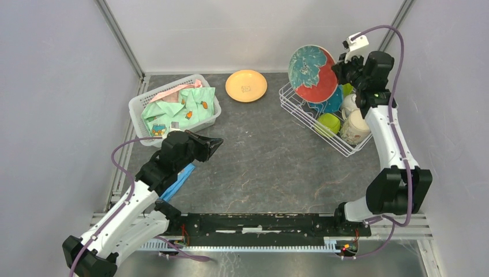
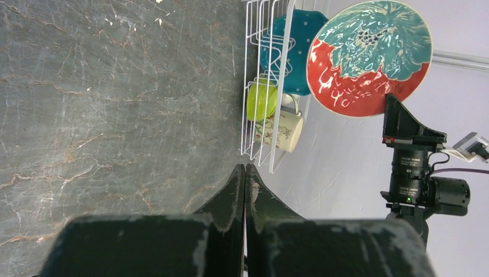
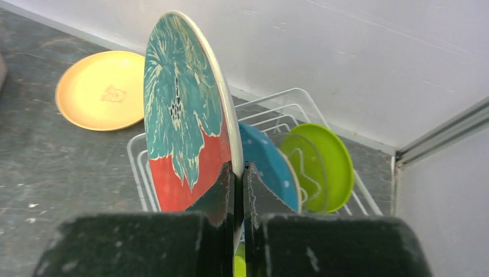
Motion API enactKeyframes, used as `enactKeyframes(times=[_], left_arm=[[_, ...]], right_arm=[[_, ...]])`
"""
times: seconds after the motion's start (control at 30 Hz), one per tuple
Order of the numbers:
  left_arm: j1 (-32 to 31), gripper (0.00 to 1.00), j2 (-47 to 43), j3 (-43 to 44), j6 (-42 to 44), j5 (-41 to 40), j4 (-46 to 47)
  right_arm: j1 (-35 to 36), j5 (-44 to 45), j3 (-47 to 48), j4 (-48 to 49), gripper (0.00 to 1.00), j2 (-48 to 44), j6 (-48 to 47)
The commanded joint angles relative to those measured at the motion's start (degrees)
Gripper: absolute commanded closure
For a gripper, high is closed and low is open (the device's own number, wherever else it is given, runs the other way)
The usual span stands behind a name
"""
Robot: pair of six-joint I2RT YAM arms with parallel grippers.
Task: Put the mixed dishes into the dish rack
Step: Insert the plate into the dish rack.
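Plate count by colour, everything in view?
Red-and-teal plate, in right gripper: 1
Blue white-dotted plate, in dish rack: 1
Lime-green plate, in dish rack: 1
Orange plate, on table: 1
Total: 4 plates
Second lime-green item lower in dish rack unclear, not counted.

Your top view looks down from behind; both wrist views share the far-right rack [image 1: 293, 108], the right nearer.

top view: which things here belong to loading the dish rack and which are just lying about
Job: dish rack, red-and-teal plate in right gripper, orange plate, blue dotted plate, lime-green dish, mug.
Lying about: basket of clothes, blue cloth.
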Motion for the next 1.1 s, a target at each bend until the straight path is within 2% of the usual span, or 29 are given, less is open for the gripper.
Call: enactKeyframes(times=[0.0,0.17,0.47,0.83,1.07], left_arm=[[-0.21,0.98,-0.36,-0.01,-1.21,0.07,-0.13],[-0.18,0.98,0.07,-0.07,-1.21,0.13,-0.06],[-0.19,0.98,0.78,0.03,-1.21,-0.22,-0.18],[-0.20,0.98,1.36,-0.10,-1.21,0.07,-0.18],[-0.20,0.98,1.83,0.05,-1.21,0.29,-0.17]], right_arm=[[-2.25,-2.70,7.74,12.14,1.00,1.01,-4.61],[-2.79,-1.67,9.04,12.50,1.00,2.41,-10.98],[-2.78,2.19,-0.21,16.97,1.00,0.14,-17.02],[-2.72,-1.55,-8.64,20.13,1.00,0.05,-22.01],[-2.70,-2.83,-14.45,25.93,1.00,-0.30,-23.22]])
